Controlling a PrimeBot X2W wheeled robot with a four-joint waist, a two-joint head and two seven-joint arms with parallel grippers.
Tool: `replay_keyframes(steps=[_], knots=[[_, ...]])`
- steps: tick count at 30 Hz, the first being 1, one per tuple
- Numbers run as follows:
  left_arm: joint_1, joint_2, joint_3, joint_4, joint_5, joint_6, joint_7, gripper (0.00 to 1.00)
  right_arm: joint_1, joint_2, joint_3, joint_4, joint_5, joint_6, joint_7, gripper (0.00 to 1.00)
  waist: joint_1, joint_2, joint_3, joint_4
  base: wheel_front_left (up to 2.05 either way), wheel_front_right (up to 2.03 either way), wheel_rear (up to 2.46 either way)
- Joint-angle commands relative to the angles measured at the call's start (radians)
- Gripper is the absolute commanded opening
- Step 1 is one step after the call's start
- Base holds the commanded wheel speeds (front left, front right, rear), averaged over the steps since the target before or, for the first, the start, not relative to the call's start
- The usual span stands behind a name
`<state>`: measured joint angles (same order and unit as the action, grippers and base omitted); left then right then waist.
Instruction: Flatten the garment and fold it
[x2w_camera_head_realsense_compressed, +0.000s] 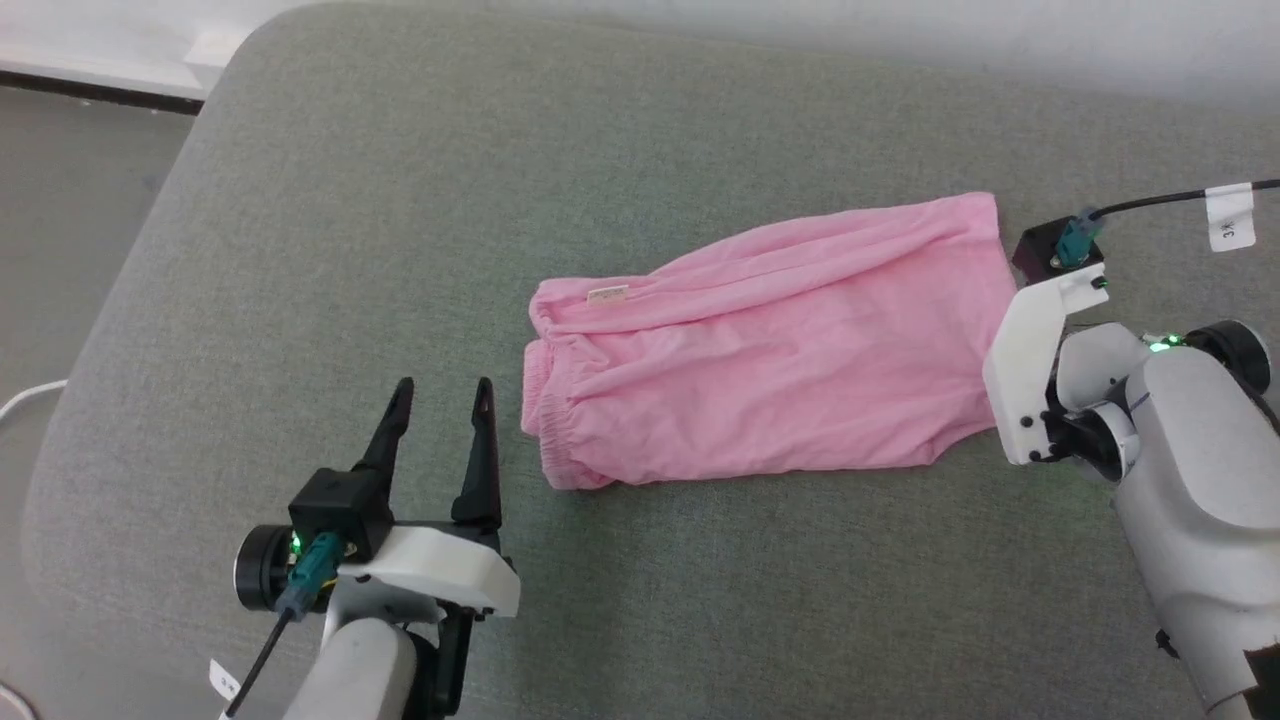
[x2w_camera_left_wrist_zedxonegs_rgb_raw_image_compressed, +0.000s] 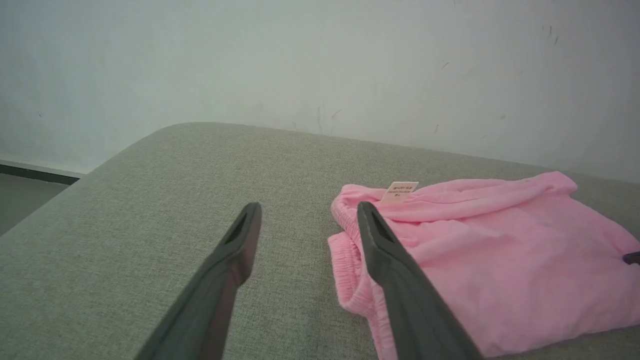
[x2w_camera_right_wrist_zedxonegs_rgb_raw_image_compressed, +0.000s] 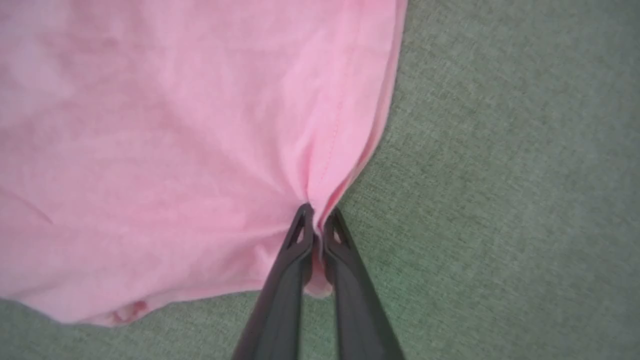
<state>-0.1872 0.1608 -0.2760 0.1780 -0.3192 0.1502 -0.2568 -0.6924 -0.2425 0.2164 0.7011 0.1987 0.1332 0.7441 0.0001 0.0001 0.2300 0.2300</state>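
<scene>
The pink garment (x2w_camera_head_realsense_compressed: 770, 345) lies spread across the grey-green cushion, its gathered waistband (x2w_camera_head_realsense_compressed: 545, 420) and small white label (x2w_camera_head_realsense_compressed: 608, 294) at the left end. My right gripper (x2w_camera_right_wrist_zedxonegs_rgb_raw_image_compressed: 316, 220) is shut on a pinch of cloth at the garment's (x2w_camera_right_wrist_zedxonegs_rgb_raw_image_compressed: 175, 140) hemmed right edge; the fabric puckers into its fingertips. In the head view the right wrist (x2w_camera_head_realsense_compressed: 1040, 340) covers that spot. My left gripper (x2w_camera_head_realsense_compressed: 440, 392) stands open over bare cushion just left of the waistband, holding nothing. In the left wrist view the open left gripper (x2w_camera_left_wrist_zedxonegs_rgb_raw_image_compressed: 307, 212) has its right finger beside the waistband (x2w_camera_left_wrist_zedxonegs_rgb_raw_image_compressed: 350, 270).
The grey-green cushion (x2w_camera_head_realsense_compressed: 400, 200) has a rounded far-left corner, with floor (x2w_camera_head_realsense_compressed: 70, 220) beyond it on the left. A pale wall (x2w_camera_left_wrist_zedxonegs_rgb_raw_image_compressed: 320, 65) rises behind the cushion's far edge. A black cable with a white tag (x2w_camera_head_realsense_compressed: 1230, 215) runs off the right wrist.
</scene>
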Motion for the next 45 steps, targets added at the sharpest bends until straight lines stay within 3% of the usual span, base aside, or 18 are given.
replay_keyframes(steps=[1, 4, 11, 16, 20, 24, 25, 26, 27, 28, 37, 45], knots=[[-0.010, 0.000, 0.007, 0.005, -0.008, -0.005, -0.005, 1.00, 0.034, -0.006, 0.004, 0.017, 0.009, -0.002, 0.002, 0.00, -0.0001, -0.0001, -0.011, -0.009, 0.00, 0.00, 0.00], [-0.005, 0.009, 0.003, 0.019, -0.019, -0.003, 0.059, 1.00, 0.034, -0.009, 0.009, -0.012, 0.030, -0.002, -0.017, 0.00, -0.0001, -0.0001, -0.028, -0.028, 0.00, 0.00, 0.00], [-0.049, 0.014, -0.046, -0.080, -0.078, 0.025, 0.476, 1.00, 0.036, -0.015, 0.038, -0.075, 0.060, -0.002, -0.023, 0.00, -0.0001, -0.0001, -0.034, -0.056, 0.00, 0.00, 0.00], [-0.134, 0.041, -0.084, -0.039, -0.072, 0.063, 0.762, 1.00, 0.033, -0.012, 0.072, -0.119, 0.082, -0.002, -0.012, 0.00, -0.0001, -0.0001, -0.008, -0.075, 0.00, 0.00, 0.00], [-0.189, 0.061, -0.095, 0.049, -0.062, 0.080, 0.882, 1.00, 0.027, -0.012, 0.096, -0.146, 0.097, -0.002, -0.010, 0.00, -0.0001, -0.0001, 0.013, -0.093, 0.00, 0.00, 0.00], [-0.207, 0.058, -0.097, 0.115, -0.083, 0.074, 0.933, 1.00, 0.024, -0.017, 0.121, -0.166, 0.113, -0.002, -0.010, 0.00, -0.0001, -0.0001, 0.027, -0.110, 0.00, 0.00, 0.00], [-0.206, 0.055, -0.097, 0.127, -0.092, 0.070, 0.940, 0.73, 0.024, -0.019, 0.127, -0.170, 0.117, -0.002, -0.010, 0.00, -0.0001, -0.0001, 0.028, -0.113, 0.00, 0.00, 0.00], [-0.202, 0.052, -0.100, 0.137, -0.102, 0.062, 0.951, 0.36, 0.025, -0.022, 0.133, -0.174, 0.121, -0.002, -0.010, 0.00, -0.0001, -0.0001, 0.029, -0.115, 0.00, 0.00, 0.00], [-0.198, 0.044, -0.094, 0.142, -0.120, 0.056, 0.950, 0.07, 0.026, -0.024, 0.137, -0.177, 0.125, -0.002, -0.010, 0.00, -0.0001, -0.0001, 0.030, -0.117, 0.00, 0.00, 0.00], [-0.194, 0.039, -0.089, 0.146, -0.132, 0.050, 0.947, 0.00, 0.028, -0.027, 0.140, -0.180, 0.130, -0.002, -0.010, 0.00, -0.0001, -0.0001, 0.029, -0.119, 0.00, 0.00, 0.00], [-0.186, 0.026, -0.021, 0.119, -0.223, 0.010, 0.873, 0.00, 0.073, -0.047, 0.119, -0.203, 0.179, -0.002, -0.039, 0.00, -0.0001, -0.0001, -0.017, -0.119, 0.00, 0.00, 0.00], [-0.130, 0.077, 0.004, 0.043, -0.253, -0.002, 0.898, 0.00, 0.265, -0.071, 0.018, -0.359, 0.252, -0.002, -0.045, 0.00, -0.0001, -0.0001, -0.088, -0.136, 0.00, 0.00, 0.00]])
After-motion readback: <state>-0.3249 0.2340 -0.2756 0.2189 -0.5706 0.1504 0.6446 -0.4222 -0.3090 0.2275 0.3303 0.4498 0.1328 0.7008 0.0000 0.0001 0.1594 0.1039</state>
